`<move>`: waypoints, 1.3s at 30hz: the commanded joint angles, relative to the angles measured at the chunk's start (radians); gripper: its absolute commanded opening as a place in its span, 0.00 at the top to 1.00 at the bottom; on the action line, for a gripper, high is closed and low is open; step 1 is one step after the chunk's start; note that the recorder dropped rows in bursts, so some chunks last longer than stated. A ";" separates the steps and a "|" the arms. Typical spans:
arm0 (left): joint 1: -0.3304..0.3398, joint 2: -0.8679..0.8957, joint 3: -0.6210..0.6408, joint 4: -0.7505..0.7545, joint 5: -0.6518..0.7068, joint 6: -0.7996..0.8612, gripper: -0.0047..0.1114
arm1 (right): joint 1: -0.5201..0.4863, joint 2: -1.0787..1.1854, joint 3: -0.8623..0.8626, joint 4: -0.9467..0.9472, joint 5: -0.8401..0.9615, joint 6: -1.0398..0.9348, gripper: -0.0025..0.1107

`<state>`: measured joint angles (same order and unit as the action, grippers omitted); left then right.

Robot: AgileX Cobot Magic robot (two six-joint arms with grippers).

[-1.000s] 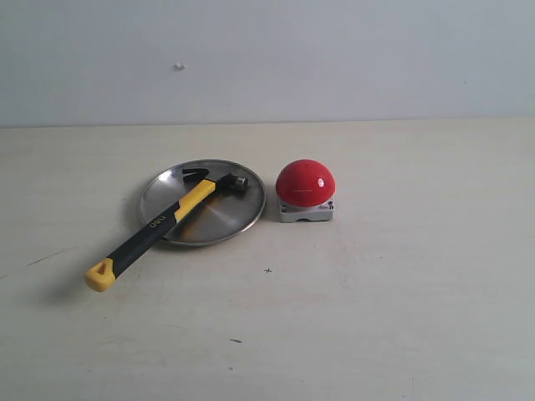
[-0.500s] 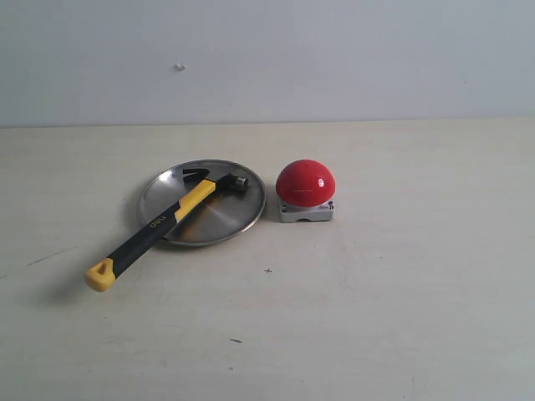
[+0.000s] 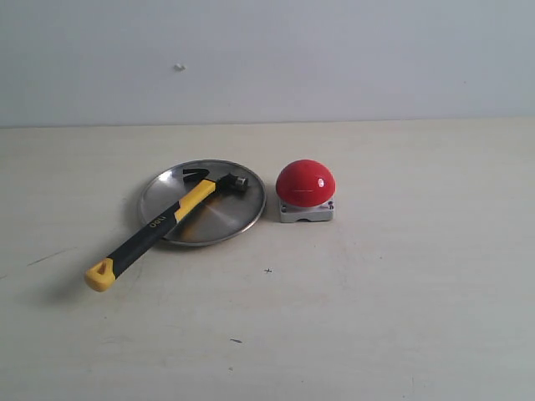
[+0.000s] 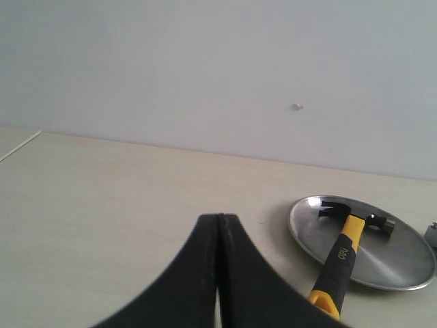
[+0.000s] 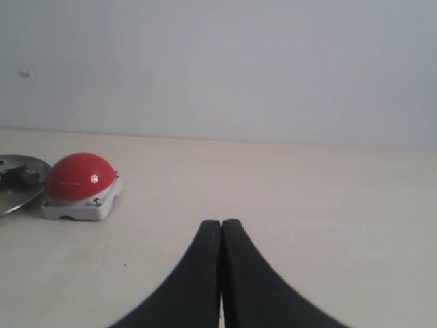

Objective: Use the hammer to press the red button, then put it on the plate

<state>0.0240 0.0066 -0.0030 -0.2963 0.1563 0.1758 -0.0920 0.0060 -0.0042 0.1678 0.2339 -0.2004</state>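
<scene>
Nearest are the two arms, seen only from their wrist cameras. On the left gripper [image 4: 218, 219] the black fingers are pressed flat together with nothing between them, so it holds nothing. The right gripper [image 5: 220, 223] is the same: fingers closed tip to tip, empty. Both hang over the pale beige table [image 3: 401, 292], apart from the objects.

The near part of the table has a couple of small dark specks [image 3: 267, 270] and one thin scuff line at the left.

Next comes the hammer [image 3: 157, 224]. Its yellow loop end is the nearest part, sticking out near-left past the plate [image 3: 238, 219], with a shadow under it. I cannot tell if the loop touches the table. The black grip runs far-right across the plate's rim and turns yellow. The dark claw head lies inside the plate on its far side, claw pointing left and striking face pointing right.

The plate is round, silver and shiny, and lies flat on the table, left of centre.

The red button [image 3: 306, 181] is a glossy dome on a square grey base. It sits just right of the plate with a small gap, not touching.

Farthest is the plain pale wall [image 3: 334, 58], with one small white speck on its left part.
</scene>
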 commanded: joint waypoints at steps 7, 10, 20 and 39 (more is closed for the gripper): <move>0.001 -0.007 0.003 0.004 0.006 0.005 0.96 | -0.046 -0.006 0.004 -0.009 0.072 0.002 0.98; 0.001 -0.007 0.003 0.004 0.020 0.005 0.96 | -0.046 -0.006 0.004 -0.009 0.072 0.002 0.98; 0.001 -0.007 0.003 0.004 0.048 0.005 0.96 | -0.046 -0.006 0.004 -0.009 0.071 0.007 0.98; 0.001 -0.007 0.003 0.004 0.048 0.005 0.96 | -0.046 -0.006 0.004 -0.009 0.071 0.010 0.98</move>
<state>0.0240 0.0066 -0.0030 -0.2963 0.2018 0.1758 -0.1336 0.0060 -0.0042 0.1662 0.3056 -0.1923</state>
